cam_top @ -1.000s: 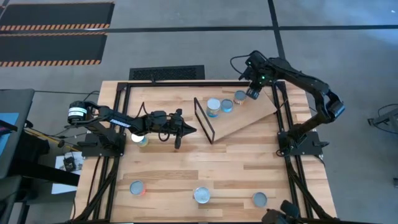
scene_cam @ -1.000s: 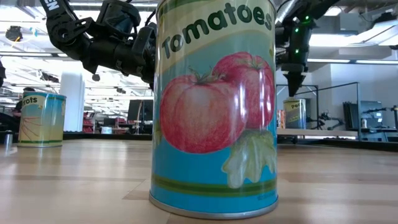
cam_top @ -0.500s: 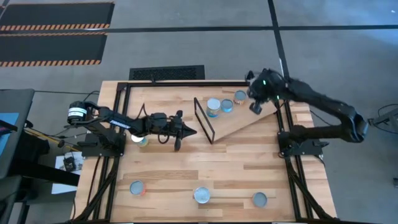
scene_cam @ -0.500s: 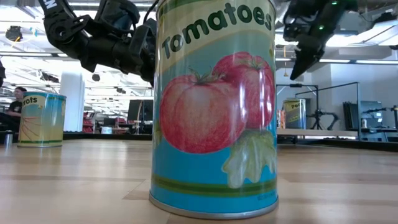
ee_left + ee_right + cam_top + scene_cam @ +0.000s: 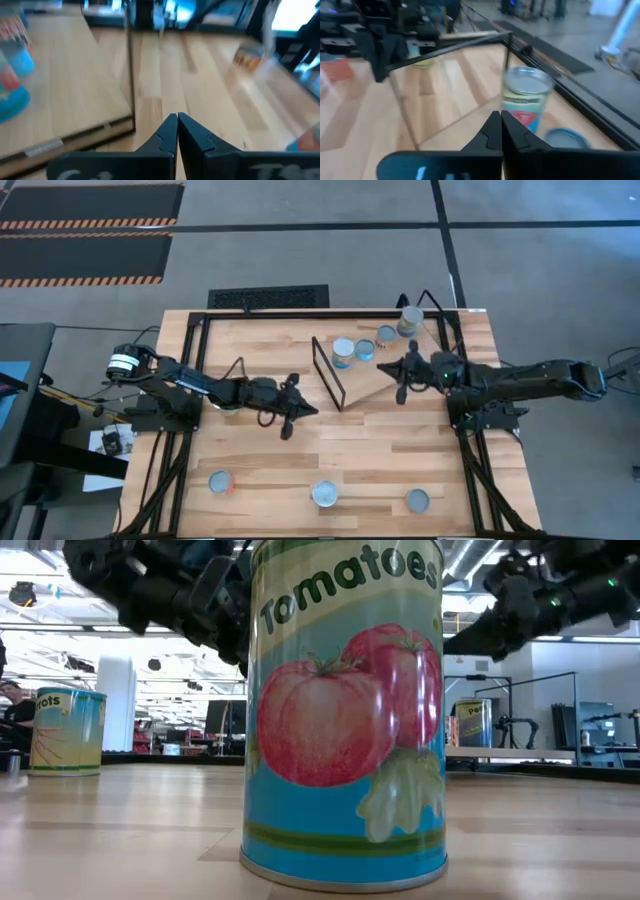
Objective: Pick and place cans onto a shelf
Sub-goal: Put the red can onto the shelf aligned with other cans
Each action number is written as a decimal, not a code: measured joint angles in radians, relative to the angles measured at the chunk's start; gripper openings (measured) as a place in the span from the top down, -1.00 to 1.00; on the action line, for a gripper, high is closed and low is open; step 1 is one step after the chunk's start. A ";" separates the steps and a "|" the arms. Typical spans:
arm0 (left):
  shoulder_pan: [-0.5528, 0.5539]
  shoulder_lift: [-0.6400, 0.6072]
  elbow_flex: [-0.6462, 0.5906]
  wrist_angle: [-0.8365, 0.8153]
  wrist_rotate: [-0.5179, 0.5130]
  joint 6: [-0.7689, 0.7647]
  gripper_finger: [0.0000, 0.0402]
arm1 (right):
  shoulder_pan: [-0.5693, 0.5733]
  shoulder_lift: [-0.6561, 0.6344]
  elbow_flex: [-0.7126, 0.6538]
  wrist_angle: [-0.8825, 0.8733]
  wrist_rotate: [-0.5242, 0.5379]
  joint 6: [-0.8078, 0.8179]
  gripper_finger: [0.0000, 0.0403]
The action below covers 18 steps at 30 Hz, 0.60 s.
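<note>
- Since a second ago the right gripper [image 5: 398,376] has left the far right cans on the shelf [image 5: 385,381], swung toward the table's middle and closed; the left arm has shifted a little toward the near edge, covering more of the can that showed under it.
- Left arm: it lies low across the left half of the table [image 5: 300,442], and the left gripper [image 5: 304,410] points at the shelf's black wire frame end [image 5: 327,372], just short of it. Its jaws are pressed together with nothing between them, as the left wrist view [image 5: 177,125] shows.
- Near edge of the table, left to right: one can [image 5: 219,481] at the left, a larger tomato can [image 5: 325,494] in the middle and a third can [image 5: 417,500] at the right, well apart from each other. In the low view the tomato can [image 5: 345,710] stands upright right before the camera, with another can [image 5: 66,732] far off at the left.
- Shelf: the light-wood board lies slantwise in the far middle of the table. Three cans sit near its far edge, a teal one [image 5: 343,351], a blue one [image 5: 364,349] touching it and a third [image 5: 387,335] just beside.
- Right gripper: it hovers over the shelf's right part, fingers shut tight and empty.
- Far right: a taller can [image 5: 410,319] stands upright near the table's black frame; the right wrist view shows the shelf's left can beyond the closed fingertips.
</note>
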<state>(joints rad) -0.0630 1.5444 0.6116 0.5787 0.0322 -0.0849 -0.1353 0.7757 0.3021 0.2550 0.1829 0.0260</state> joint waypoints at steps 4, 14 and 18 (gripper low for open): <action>-0.090 0.000 0.175 -0.389 -0.134 -0.015 1.00 | 0.051 -0.001 -0.077 0.116 0.002 -0.007 0.97; -0.286 0.000 0.551 -1.253 -0.275 -0.549 0.98 | 0.094 -0.014 -0.109 0.187 0.003 -0.061 0.95; -0.376 0.000 0.599 -1.443 -0.250 -0.833 0.87 | 0.096 -0.012 -0.110 0.176 0.002 -0.084 0.97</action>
<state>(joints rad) -0.4390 1.5440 1.2104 -0.8640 -0.2174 -0.9178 -0.0391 0.7637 0.1925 0.4313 0.1848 -0.0580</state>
